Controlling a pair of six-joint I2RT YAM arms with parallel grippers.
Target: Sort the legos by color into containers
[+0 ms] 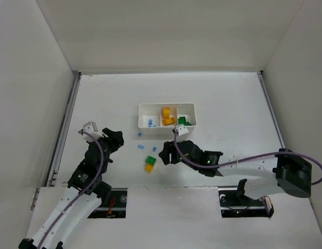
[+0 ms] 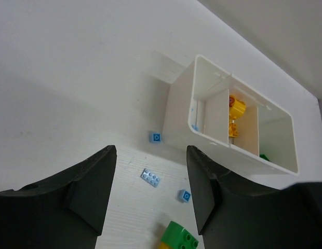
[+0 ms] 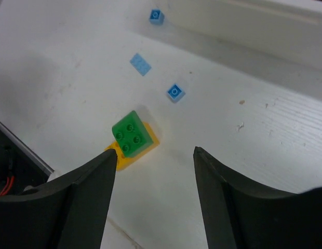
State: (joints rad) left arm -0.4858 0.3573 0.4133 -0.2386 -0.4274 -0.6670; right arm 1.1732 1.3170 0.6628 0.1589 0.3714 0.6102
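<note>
The white tray (image 1: 142, 115) stands mid-table with three compartments: tiny blue pieces (image 1: 150, 122) on the left, yellow bricks (image 1: 166, 115) in the middle, green bricks (image 1: 183, 121) on the right. A green brick stacked on a yellow one (image 1: 150, 164) lies in front of the tray. It also shows in the right wrist view (image 3: 132, 133) and the left wrist view (image 2: 179, 236). Three loose light blue pieces (image 1: 142, 148) lie between the stack and the tray. My right gripper (image 1: 166, 153) is open and empty just right of the stack (image 3: 155, 153). My left gripper (image 1: 113, 142) is open and empty, left of the blue pieces (image 2: 150, 151).
In the left wrist view the tray's (image 2: 177, 111) near-left corner shows, with a blue square (image 2: 156, 137), a flat blue plate (image 2: 150, 178) and another blue square (image 2: 185, 195) before it. White walls enclose the table. The table's front edge (image 1: 166, 188) runs just in front of the stack.
</note>
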